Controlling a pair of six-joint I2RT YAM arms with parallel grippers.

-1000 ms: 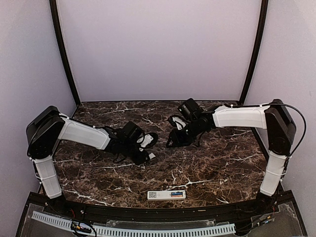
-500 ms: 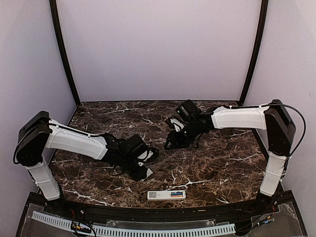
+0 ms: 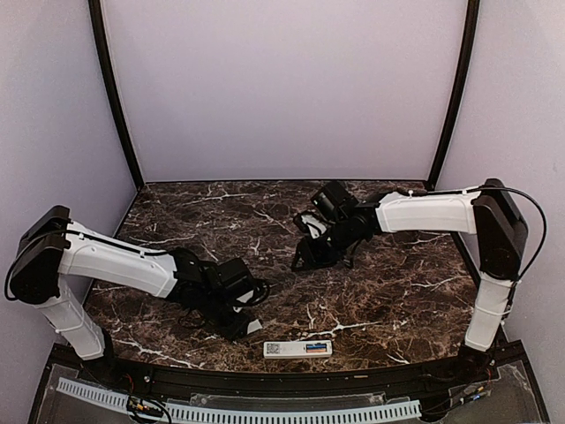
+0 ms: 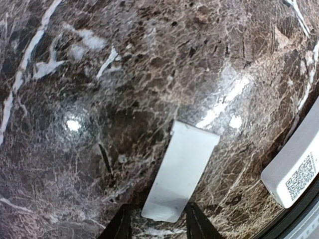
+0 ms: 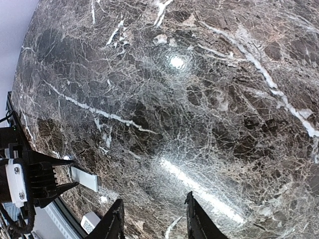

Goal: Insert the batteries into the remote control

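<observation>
A white cover (image 4: 180, 172) is flanked by the left gripper (image 4: 158, 213)'s narrowly parted jaws, grip not discernible; the right gripper (image 5: 154, 200) is held part-open, nothing grasped.

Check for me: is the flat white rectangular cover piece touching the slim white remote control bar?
Apart. The left wrist view shows a strip of dark marble table between the flat white cover piece and the slim white remote control.

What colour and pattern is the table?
The table is dark brown marble with white veins, clearest in the right wrist view.
</observation>
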